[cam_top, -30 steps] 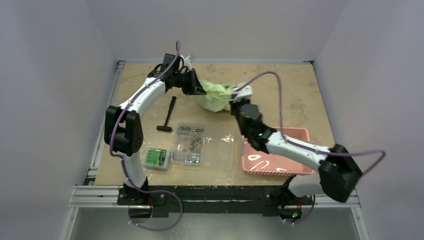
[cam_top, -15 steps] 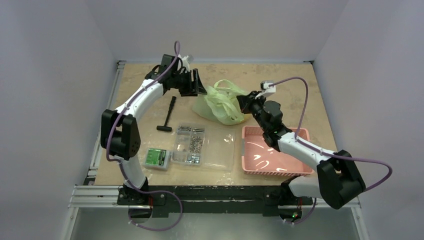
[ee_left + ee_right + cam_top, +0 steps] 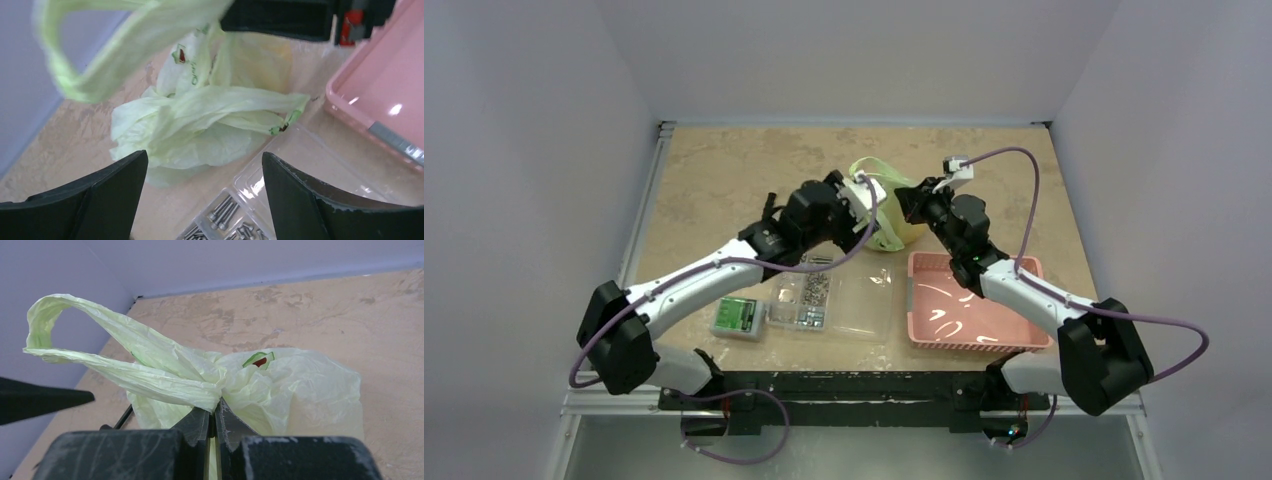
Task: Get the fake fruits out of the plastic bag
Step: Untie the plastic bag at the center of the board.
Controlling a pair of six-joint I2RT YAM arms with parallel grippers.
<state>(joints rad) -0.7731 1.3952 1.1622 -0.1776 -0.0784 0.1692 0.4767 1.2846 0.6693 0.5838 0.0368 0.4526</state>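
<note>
From above, the right hand (image 3: 911,203) is clamped on the plastic bag (image 3: 898,232) at its handle. This keeps the top lifted off the bench (image 3: 724,170) so the mouth can be reached. The left hand (image 3: 856,205) sits at the bag's near-left side, and the pink basket (image 3: 1024,268) waits just to the right.

The left wrist view shows that hand's jaws wide apart and empty, aimed at the crumpled bag (image 3: 200,135) lying just beyond the clear box (image 3: 280,165) of screws. It is probably lining up to reach in. No fake fruits show in any view, and the rounded bulge suggests they are still inside.

In the right wrist view the jaws are together, pinching gathered film where the free-standing handle loop (image 3: 75,335) meets the bag's body (image 3: 300,385).

A second ago the left hand was closed on the bag's far-left side. It has since let go, opened and swung round to the near side. The bag has shifted a little toward the basket, and the right hand keeps its grip.
</note>
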